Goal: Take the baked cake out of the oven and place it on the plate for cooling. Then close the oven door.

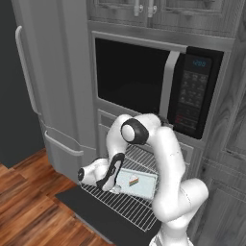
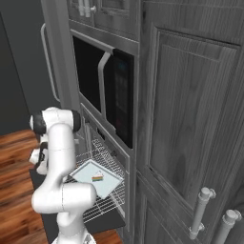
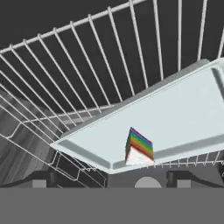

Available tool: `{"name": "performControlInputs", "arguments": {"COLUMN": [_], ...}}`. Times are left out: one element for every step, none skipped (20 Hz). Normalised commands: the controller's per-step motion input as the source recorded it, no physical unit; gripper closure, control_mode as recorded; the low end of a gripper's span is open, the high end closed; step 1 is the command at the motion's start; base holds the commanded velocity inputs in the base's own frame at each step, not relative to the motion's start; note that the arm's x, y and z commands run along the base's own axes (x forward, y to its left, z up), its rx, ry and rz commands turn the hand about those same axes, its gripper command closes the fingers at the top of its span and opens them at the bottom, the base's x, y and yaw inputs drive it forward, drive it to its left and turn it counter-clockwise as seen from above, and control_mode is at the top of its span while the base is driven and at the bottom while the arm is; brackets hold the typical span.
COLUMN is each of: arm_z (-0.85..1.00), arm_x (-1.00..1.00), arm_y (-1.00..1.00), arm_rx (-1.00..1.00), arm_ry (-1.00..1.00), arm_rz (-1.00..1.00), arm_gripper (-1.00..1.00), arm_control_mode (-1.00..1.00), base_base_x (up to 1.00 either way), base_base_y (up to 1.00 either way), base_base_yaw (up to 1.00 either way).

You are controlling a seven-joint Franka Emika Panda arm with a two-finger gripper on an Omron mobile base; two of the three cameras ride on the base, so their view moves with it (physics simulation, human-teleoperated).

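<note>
One slice of cake [image 3: 140,148] lies on one pale tray [image 3: 183,113], which sits on one wire rack [image 1: 122,202]. One microwave [image 1: 158,86] hangs above; the upper cabinet handles [image 1: 144,7] look like two, though they are cropped.

No readable text anywhere I look. Microwave [image 1: 158,86] control panel [image 1: 193,93] carries small bluish display [image 1: 199,62] at top, digits too blurred for me to make out. Keypad rows below it show faint marks, reddish spot near bottom, none legible. From my right base view panel is seen edge-on, nothing readable. No labels or brands on my cake slice [image 3: 139,148], tray [image 3: 183,118].
</note>
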Motion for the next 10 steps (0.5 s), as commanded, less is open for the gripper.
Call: {"name": "performControlInputs", "arguments": {"arm_z": [-0.35,-0.44,-0.24,-0.21,-0.26,-0.19,-0.11,-0.12,-0.09,-0.04], "arm_x": [0.31,0.33,0.34,0.14,0.22,0.14,0.19,0.44,0.44,0.41], "arm_y": [0.00,0.00,-0.09,-0.35,-0.39,-0.37,-0.47,-0.54,-0.58,-0.64], "arm_rx": [-0.23,-0.20,-0.17,-0.11,-0.09,-0.10,-0.07,-0.04,-0.03,-0.02], "arm_ry": [-0.15,-0.07,-0.06,-0.07,0.00,0.00,0.00,0.06,0.06,0.05], "arm_rz": [-0.31,-0.29,-0.29,-0.27,-0.26,-0.26,-0.25,-0.24,-0.23,-0.19], "arm_gripper": [-1.00,-1.00,-1.00,-1.00,-1.00,-1.00,-1.00,-1.00,-1.00,-1.00], "arm_control_mode": [-1.00,-1.00,-1.00,-1.00,-1.00,-1.00,-1.00,-1.00,-1.00,-1.00], "base_base_x": [0.00,0.00,0.00,0.00,0.00,0.00,0.00,0.00,0.00,0.00], "base_base_y": [0.00,0.00,0.00,0.00,0.00,0.00,0.00,0.00,0.00,0.00], "base_base_yaw": [0.00,0.00,0.00,0.00,0.00,0.00,0.00,0.00,0.00,0.00]}}
